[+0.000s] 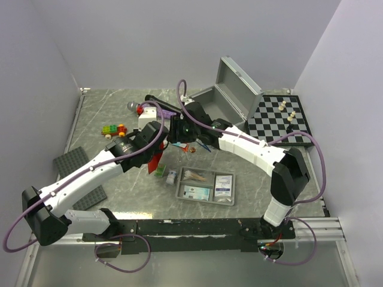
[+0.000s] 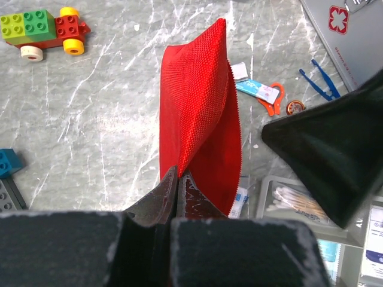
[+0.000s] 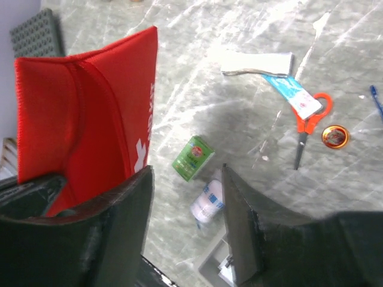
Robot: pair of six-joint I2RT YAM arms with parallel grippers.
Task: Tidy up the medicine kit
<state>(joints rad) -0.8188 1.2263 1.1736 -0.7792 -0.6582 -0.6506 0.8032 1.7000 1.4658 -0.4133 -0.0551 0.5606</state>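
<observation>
My left gripper (image 2: 178, 174) is shut on the lower edge of the red white-cross pouch (image 2: 194, 113) and holds it up above the table, left of centre in the top view (image 1: 157, 160). My right gripper (image 3: 185, 169) is open and empty, right beside the pouch (image 3: 84, 119), its fingers clear of it. The silver-grey case (image 1: 230, 98) stands open at the back. The grey divided tray (image 1: 203, 201) lies in front with packets and cotton swabs in it. A green box (image 3: 192, 157) and a white bottle (image 3: 207, 202) lie under the right gripper.
Orange scissors (image 3: 305, 128), a round tin (image 3: 334, 136), a blue-white tube (image 3: 293, 92), a white packet (image 3: 257, 61) and blue tweezers (image 2: 320, 78) lie loose mid-table. A chessboard (image 1: 280, 118) sits at the right, a studded plate (image 1: 78, 167) and a toy brick car (image 1: 114, 129) at the left.
</observation>
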